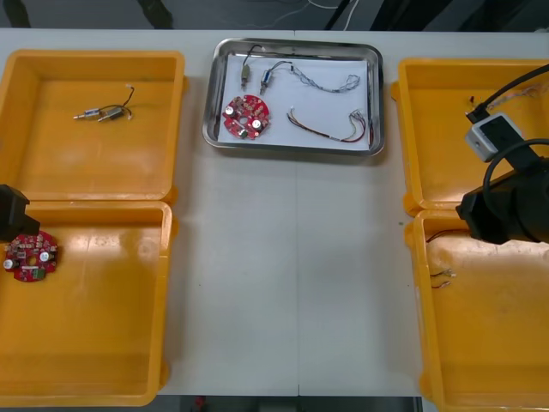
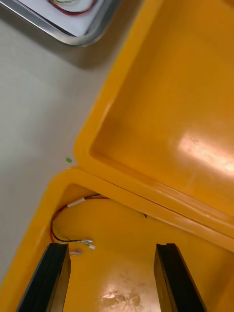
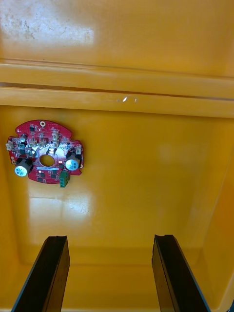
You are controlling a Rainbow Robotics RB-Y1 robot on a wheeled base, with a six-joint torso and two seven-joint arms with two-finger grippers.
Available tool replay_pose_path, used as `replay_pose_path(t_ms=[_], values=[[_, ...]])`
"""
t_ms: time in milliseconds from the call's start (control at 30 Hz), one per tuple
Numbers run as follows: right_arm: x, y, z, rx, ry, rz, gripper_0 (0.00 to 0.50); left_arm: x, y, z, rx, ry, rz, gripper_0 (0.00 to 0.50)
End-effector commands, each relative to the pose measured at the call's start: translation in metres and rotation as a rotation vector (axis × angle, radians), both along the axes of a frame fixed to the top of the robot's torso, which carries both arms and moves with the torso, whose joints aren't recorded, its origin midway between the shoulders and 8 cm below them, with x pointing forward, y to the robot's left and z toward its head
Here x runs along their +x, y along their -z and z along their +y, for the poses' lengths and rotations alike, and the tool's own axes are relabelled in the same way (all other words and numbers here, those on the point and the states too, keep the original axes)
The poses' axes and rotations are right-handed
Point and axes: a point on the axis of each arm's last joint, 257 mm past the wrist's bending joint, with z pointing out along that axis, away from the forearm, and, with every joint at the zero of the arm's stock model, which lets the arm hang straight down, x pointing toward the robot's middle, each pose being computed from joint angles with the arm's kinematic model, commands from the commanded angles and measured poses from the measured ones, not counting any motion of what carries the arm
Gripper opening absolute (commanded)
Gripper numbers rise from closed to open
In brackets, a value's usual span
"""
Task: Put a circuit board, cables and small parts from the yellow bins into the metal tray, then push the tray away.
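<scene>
The metal tray [image 1: 379, 103] stands at the table's far middle, white inside. In it lie a round red circuit board [image 1: 246, 117], a blue and white cable [image 1: 330, 82], a red and yellow cable [image 1: 330, 130] and small metal parts [image 1: 266, 79]. My left gripper [image 3: 111, 275] hangs open over the near left yellow bin [image 1: 94, 378], a second red circuit board [image 3: 46, 155] lying ahead of its fingers. My right gripper [image 2: 114, 278] is open above the near right yellow bin [image 1: 515, 360], a thin red and black cable [image 2: 73, 214] just beyond its fingertips.
The far left bin [image 1: 51, 154] holds small metal parts with a black cable [image 1: 105, 112]. The far right bin [image 1: 437, 137] holds a cable. Bare table lies between the bins, in front of the tray. The tray's corner [image 2: 73, 36] shows in the right wrist view.
</scene>
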Motion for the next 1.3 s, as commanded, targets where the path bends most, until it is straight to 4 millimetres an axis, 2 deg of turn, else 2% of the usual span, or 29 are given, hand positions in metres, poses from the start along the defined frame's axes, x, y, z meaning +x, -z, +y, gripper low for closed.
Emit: replay_pose_path(t_ms=[33, 333, 567, 700, 967, 1300], values=[[-0.008, -0.009, -0.039, 0.018, 0.096, -0.008, 0.5, -0.005, -0.012, 0.016, 0.085, 0.058, -0.015, 0.5], [-0.013, -0.001, -0.081, 0.119, 0.183, 0.054, 0.5, -0.005, -0.012, 0.016, 0.085, 0.058, -0.015, 0.5], [-0.031, 0.025, -0.113, 0.137, 0.285, 0.128, 0.5, -0.005, -0.012, 0.016, 0.085, 0.058, -0.015, 0.5], [-0.037, 0.032, -0.126, 0.159, 0.325, 0.151, 0.5, -0.005, -0.012, 0.016, 0.085, 0.058, -0.015, 0.5], [-0.039, 0.029, -0.137, 0.217, 0.404, 0.141, 0.5, -0.005, -0.012, 0.016, 0.085, 0.058, -0.015, 0.5], [-0.04, 0.031, -0.13, 0.274, 0.448, 0.15, 0.5, -0.005, -0.012, 0.016, 0.085, 0.058, -0.015, 0.5]])
